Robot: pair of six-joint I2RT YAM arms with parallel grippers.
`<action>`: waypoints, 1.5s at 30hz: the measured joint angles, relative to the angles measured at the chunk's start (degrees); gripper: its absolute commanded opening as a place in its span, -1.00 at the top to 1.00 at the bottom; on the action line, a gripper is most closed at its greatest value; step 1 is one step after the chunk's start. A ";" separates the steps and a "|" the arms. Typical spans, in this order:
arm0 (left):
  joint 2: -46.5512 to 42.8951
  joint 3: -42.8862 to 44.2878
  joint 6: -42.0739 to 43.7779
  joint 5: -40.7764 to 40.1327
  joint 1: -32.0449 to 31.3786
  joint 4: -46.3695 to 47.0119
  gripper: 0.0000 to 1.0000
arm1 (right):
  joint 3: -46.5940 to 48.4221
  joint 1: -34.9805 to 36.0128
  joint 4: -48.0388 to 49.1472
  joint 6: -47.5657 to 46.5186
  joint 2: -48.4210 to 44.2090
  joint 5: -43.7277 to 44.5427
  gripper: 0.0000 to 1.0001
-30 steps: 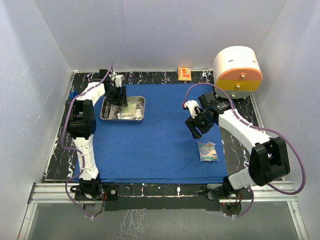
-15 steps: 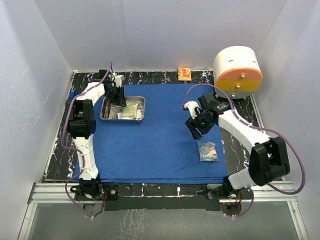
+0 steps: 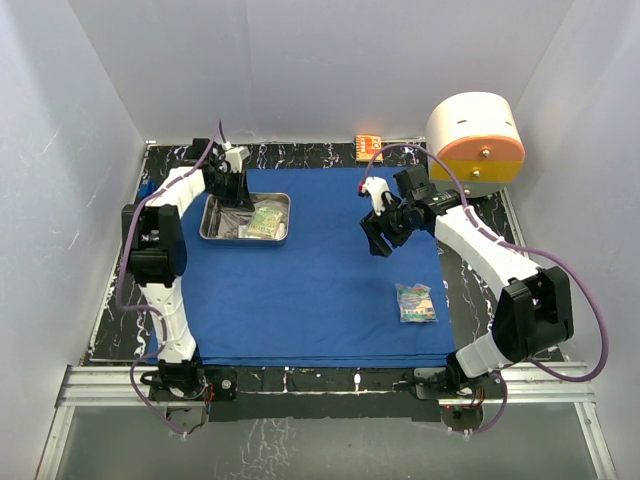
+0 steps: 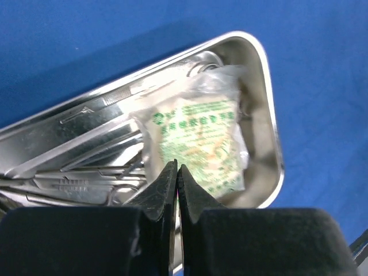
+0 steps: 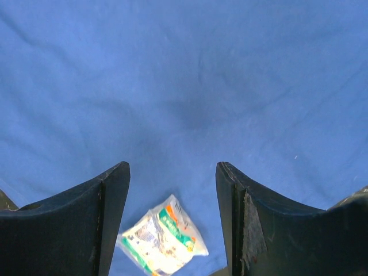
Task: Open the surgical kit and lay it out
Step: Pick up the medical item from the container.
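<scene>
Two sealed packets lay apart. The first packet [image 3: 264, 221] sat inside the steel tray [image 3: 212, 233]. The second packet [image 3: 415, 302] lay flat on the blue cloth [image 3: 320, 280], at about four o'clock from the cloth's centre. Both carried green print with some orange, but none of the lettering could be read. The cloth was spread open over the dark marbled table [image 3: 470, 290], with the tray on it at about ten o'clock. Slim metal instruments [image 4: 98, 161] lay side by side in the tray, just beside the first packet.

The left gripper [image 4: 176, 169] hung over the tray with its fingers pressed fully together, their tips over the near edge of the first packet. Whether they had caught the film could not be told. The right gripper [image 5: 172, 167] hovered above bare cloth at about two o'clock, its fingers spread wide with nothing between them.

Beyond the cloth, a small orange box [image 3: 368, 148] sat at one o'clock with unreadable markings, and a cream-and-orange cylinder [image 3: 475, 140] stood at two o'clock.
</scene>
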 measured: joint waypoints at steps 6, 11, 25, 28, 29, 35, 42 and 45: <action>-8.07 -3.82 0.44 1.64 0.00 2.49 0.68 | 3.65 0.07 4.20 0.76 1.84 -3.19 -0.17; -6.75 -0.46 1.22 1.70 0.00 1.90 0.28 | 5.05 0.42 6.16 1.49 3.48 -4.17 -0.16; 5.79 3.61 0.87 1.62 -0.20 0.76 0.12 | 2.08 0.72 6.99 1.44 3.50 -4.28 -0.15; 5.79 3.61 0.85 1.73 -0.42 0.83 0.23 | 2.01 0.72 7.08 1.44 3.50 -4.28 -0.15; 5.81 3.58 0.81 1.79 -0.52 0.85 0.26 | 2.01 0.72 7.10 1.42 3.50 -4.28 -0.15; 6.08 3.54 0.35 2.64 -1.38 1.29 0.46 | 0.92 0.72 7.10 1.36 3.50 -4.26 -0.15; 7.06 3.54 -0.28 3.76 -1.73 1.84 0.92 | 0.09 0.72 7.10 1.27 3.50 -4.07 -0.15; 7.06 3.43 -0.59 4.20 -1.73 2.14 1.00 | 0.11 0.72 7.10 1.25 3.50 -4.00 -0.14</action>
